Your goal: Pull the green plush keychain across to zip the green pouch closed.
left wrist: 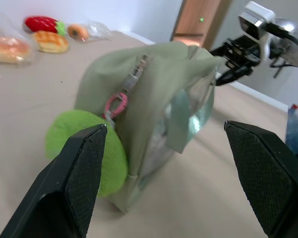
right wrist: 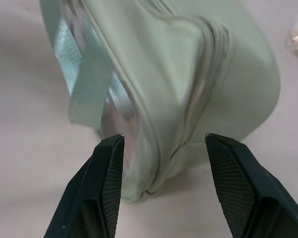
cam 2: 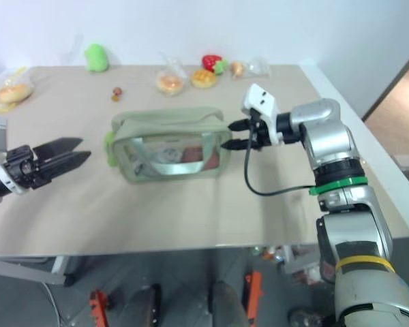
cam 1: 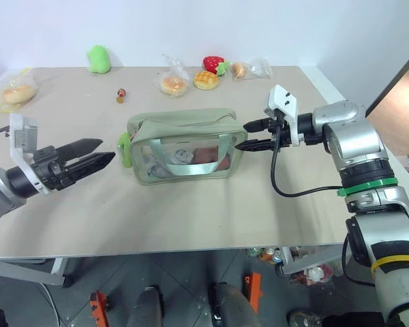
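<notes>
Left gripper (cam 1: 108, 151) spread wide, nothing held, near keychain (cam 1: 125, 149); right gripper (cam 1: 243, 135) parted at pouch (cam 1: 184, 129) end, nothing gripped.

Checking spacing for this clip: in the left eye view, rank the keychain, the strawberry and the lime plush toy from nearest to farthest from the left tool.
1. Keychain, at the pouch's end facing the left tool.
2. Lime plush toy, at the table's far edge.
3. Strawberry, far edge, further right.
</notes>
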